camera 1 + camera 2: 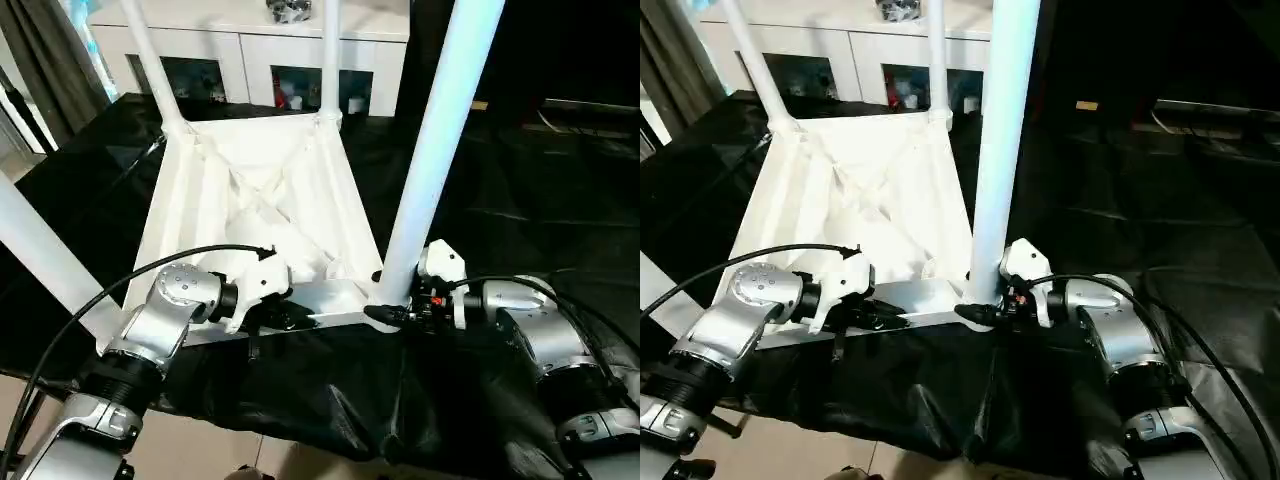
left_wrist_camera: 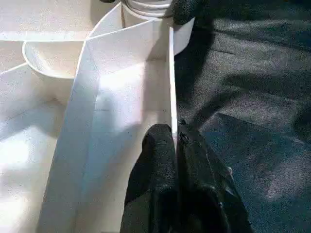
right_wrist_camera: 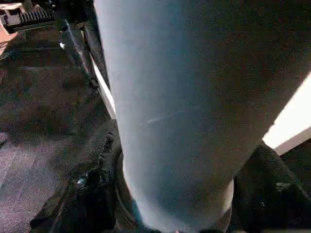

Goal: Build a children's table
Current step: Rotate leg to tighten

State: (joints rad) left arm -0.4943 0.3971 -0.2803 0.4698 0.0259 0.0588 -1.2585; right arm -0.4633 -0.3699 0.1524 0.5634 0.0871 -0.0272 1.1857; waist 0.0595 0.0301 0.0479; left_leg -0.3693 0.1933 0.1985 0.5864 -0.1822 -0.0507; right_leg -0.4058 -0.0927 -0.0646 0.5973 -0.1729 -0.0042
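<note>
1. Far left, from my remote seat: a long white tubular leg (image 1: pixel 40 255) rises slantwise from the near-left corner of the upturned table and runs off the frame's left edge.
2. My left hand (image 1: pixel 283 318) pinches the near rim of the white plastic rectangular tabletop (image 1: pixel 255 195); the left wrist view shows its two black fingers (image 2: pixel 158 170) pressed together on the thin upright wall, one on each side.
3. The tabletop lies ribbed underside up on the desk, which is draped in black sheeting (image 1: pixel 520 190), its near edge close to the desk's front.
4. Two more white tubular legs stand in the far corner sockets, the far-left leg (image 1: pixel 150 55) leaning and the far-right leg (image 1: pixel 329 55) upright.
5. The thick near-right white leg (image 1: pixel 435 150) stands in the near-right rounded corner socket (image 1: pixel 385 295), tilted slightly to the right as it rises.
6. My right hand (image 1: pixel 395 313) grips that leg at its base, just above the socket; the right wrist view shows dark fingers (image 3: pixel 85 194) on either side of the tube.
7. Behind the desk stands a white glass-door cabinet (image 1: pixel 260 50).
</note>
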